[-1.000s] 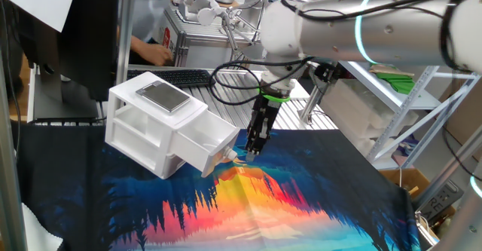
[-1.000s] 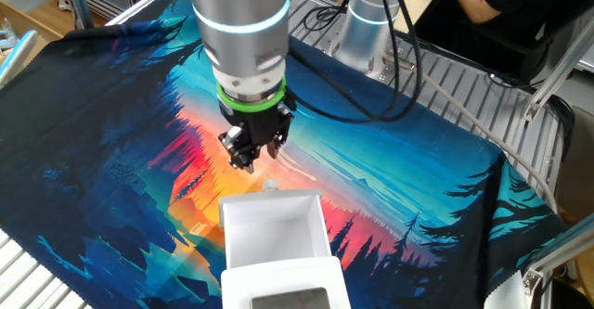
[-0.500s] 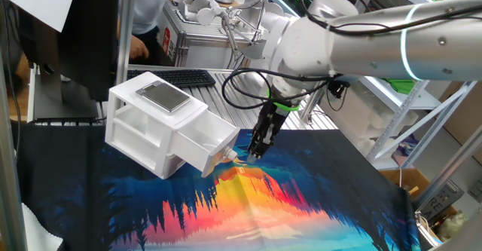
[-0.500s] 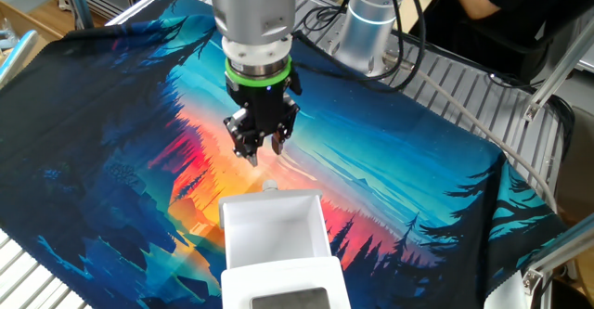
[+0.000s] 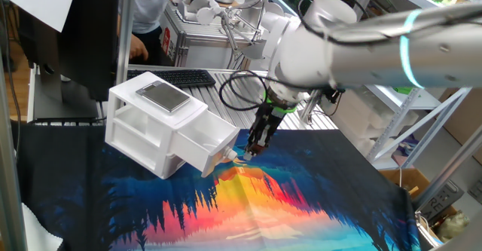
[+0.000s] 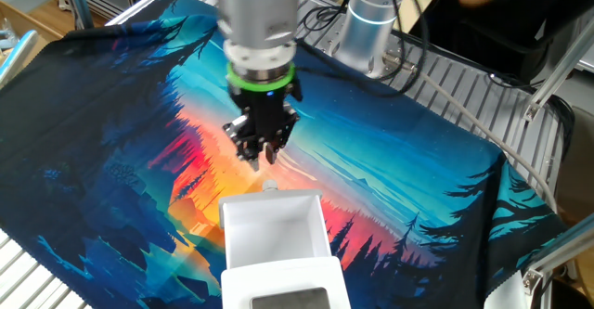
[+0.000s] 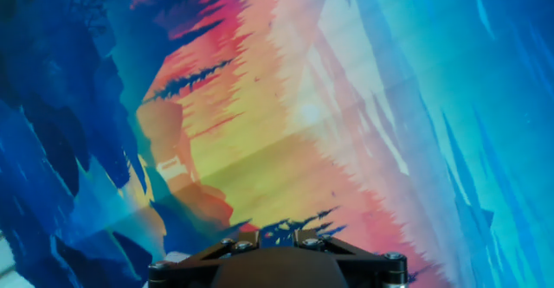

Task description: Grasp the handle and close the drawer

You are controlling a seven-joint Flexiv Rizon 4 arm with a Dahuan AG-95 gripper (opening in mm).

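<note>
The white two-drawer cabinet (image 5: 147, 119) lies at the left on the printed cloth. Its drawer (image 5: 203, 144) is pulled out toward the middle, and the small white handle knob (image 5: 228, 155) is on its front. In the other fixed view the open drawer (image 6: 275, 224) is at the bottom, with the knob (image 6: 270, 186) just past its front edge. My gripper (image 5: 252, 150) points down, just right of the knob and slightly above it, not touching it. In the other fixed view the gripper (image 6: 263, 156) hangs just beyond the knob. Its fingers stand slightly apart and hold nothing. The hand view shows only cloth and the gripper base (image 7: 277, 229).
The colourful cloth (image 6: 121, 114) covers the table. A keyboard (image 5: 184, 77) and a metal rack with equipment (image 5: 218, 25) stand behind the cabinet. A person's arm (image 5: 143, 47) is at the back. Cables (image 6: 408, 58) hang from the arm.
The arm has swung and the wrist has tilted. The fingertips stay close to the knob and have shifted slightly right in the other fixed view. The drawer has not moved.
</note>
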